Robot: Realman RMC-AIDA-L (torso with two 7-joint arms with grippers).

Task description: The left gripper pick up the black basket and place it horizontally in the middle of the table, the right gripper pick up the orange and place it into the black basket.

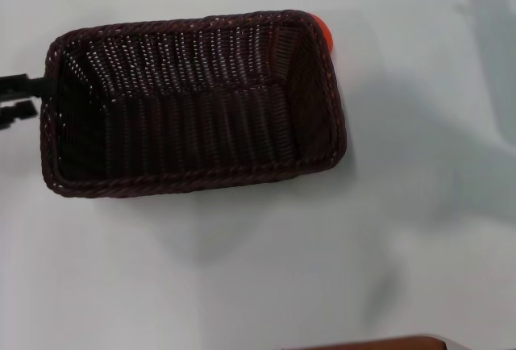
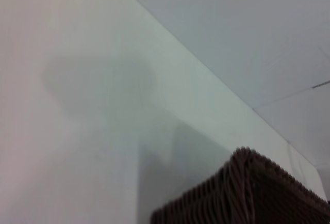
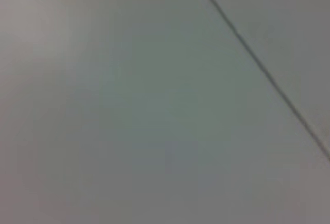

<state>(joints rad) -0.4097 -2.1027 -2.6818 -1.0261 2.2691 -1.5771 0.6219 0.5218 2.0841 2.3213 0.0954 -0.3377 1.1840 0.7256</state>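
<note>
Dark woven wicker, the black basket [image 1: 193,104] lies lengthwise across the upper middle of the head frame on the white counter [image 1: 258,269]. At its left short end the left gripper [image 1: 24,100] touches the rim; whether its fingers clamp it I cannot tell. Behind the basket's upper right corner peeks the orange [image 1: 322,29]. No right gripper shows.

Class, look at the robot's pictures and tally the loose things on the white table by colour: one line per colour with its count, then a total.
Black: 1, the black basket, its short end at the left gripper.
Orange: 1, the orange, peeking out behind the basket's far corner, outside it.
Brown: 1, a brown thing, only its edge showing at the bottom of the head frame.
Total: 3 things on the table.
</note>
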